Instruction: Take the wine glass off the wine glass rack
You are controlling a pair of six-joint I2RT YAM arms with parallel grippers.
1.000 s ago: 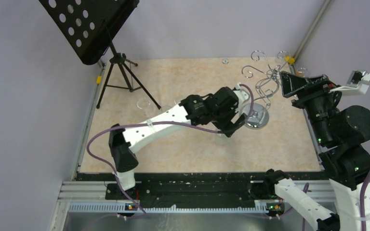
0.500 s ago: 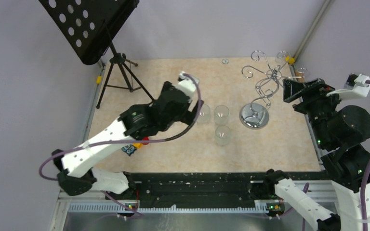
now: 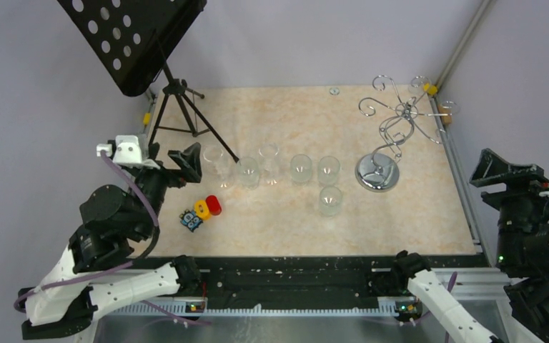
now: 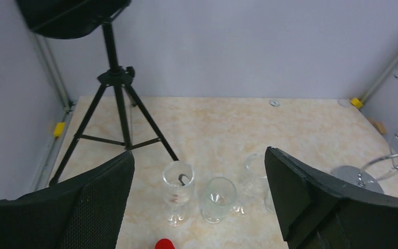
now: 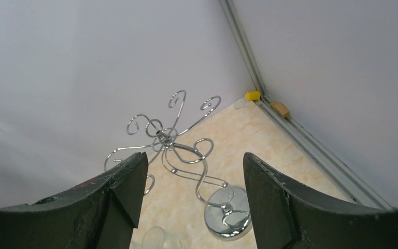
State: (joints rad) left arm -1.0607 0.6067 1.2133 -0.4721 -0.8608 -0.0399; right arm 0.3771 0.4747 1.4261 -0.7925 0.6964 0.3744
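The chrome wine glass rack [image 3: 394, 123] stands at the back right on its round mirrored base [image 3: 377, 174]; I see no glass hanging on its curled arms. Several clear wine glasses stand upright on the table left of it, from one [image 3: 213, 158] by the tripod to one [image 3: 330, 201] nearest the base. My left gripper [image 3: 180, 166] is open and empty at the left, facing the glasses [image 4: 178, 189]. My right gripper [image 3: 504, 175] is open and empty off the table's right edge, facing the rack [image 5: 179, 150].
A black music stand on a tripod [image 3: 179, 107] stands at the back left. Small toys, a red cylinder [image 3: 213, 205] and a yellow and blue piece [image 3: 196, 214], lie near my left gripper. Walls close the left, back and right sides.
My left arm has swung back from beside the rack's base to the near left. My right arm has pulled back from the rack to the near right. The glasses now show fully.
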